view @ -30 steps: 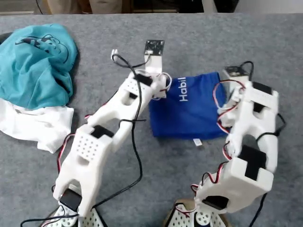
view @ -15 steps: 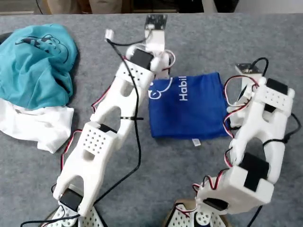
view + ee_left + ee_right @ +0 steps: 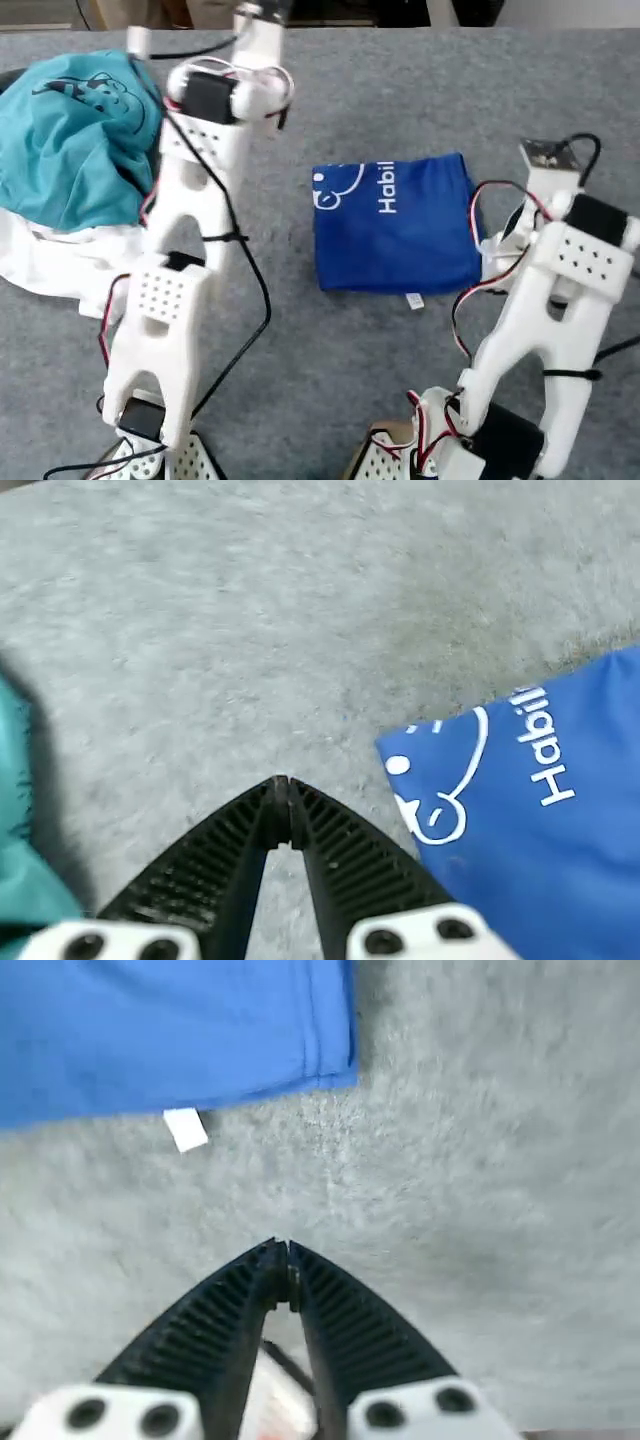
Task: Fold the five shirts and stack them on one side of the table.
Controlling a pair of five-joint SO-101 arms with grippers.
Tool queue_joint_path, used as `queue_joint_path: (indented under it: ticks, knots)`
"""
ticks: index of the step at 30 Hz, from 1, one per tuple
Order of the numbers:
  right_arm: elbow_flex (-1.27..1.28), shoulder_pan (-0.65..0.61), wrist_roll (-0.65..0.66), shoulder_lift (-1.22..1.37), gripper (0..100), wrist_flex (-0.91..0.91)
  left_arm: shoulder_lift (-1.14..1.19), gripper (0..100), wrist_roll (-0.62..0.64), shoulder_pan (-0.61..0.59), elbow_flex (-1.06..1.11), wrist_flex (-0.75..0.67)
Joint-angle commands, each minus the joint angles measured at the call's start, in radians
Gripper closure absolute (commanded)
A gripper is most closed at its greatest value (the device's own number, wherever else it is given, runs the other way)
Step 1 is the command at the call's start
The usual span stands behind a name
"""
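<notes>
High view: folded blue shirt (image 3: pixel 398 222) mid-table between both arms — left gripper (image 3: pixel 279 785), clenched on nothing, hovers off its printed edge; right gripper (image 3: pixel 281 1250), also clenched empty, near its tagged hem.

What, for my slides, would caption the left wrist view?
Shut left gripper over the grey table, near the folded blue shirt.
</notes>
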Motion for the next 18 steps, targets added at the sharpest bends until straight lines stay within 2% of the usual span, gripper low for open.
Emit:
queue_joint_path:
  ticks: [1, 4, 8, 13, 18]
  knots:
    - [0.119, -0.027, -0.215, -0.024, 87.9, -0.150, -0.225, 98, 0.014, -0.009, 0.207, 0.015]
    - [0.168, -0.081, -0.316, 0.002, 82.0, -0.267, -0.406, 98, 0.014, -0.008, 0.512, 0.012]
    - [0.150, -0.162, -0.445, 0.085, 79.7, -0.387, -0.619, 98, 0.014, -0.018, 0.933, -0.008]
    - [0.070, -0.232, -0.540, 0.306, 73.8, -0.545, -0.840, 98, 0.014, -0.095, 1.439, -0.218]
    - [-0.079, -0.223, -0.626, 0.544, 70.1, -0.551, -1.075, 98, 0.006, -0.184, 1.841, -0.397]
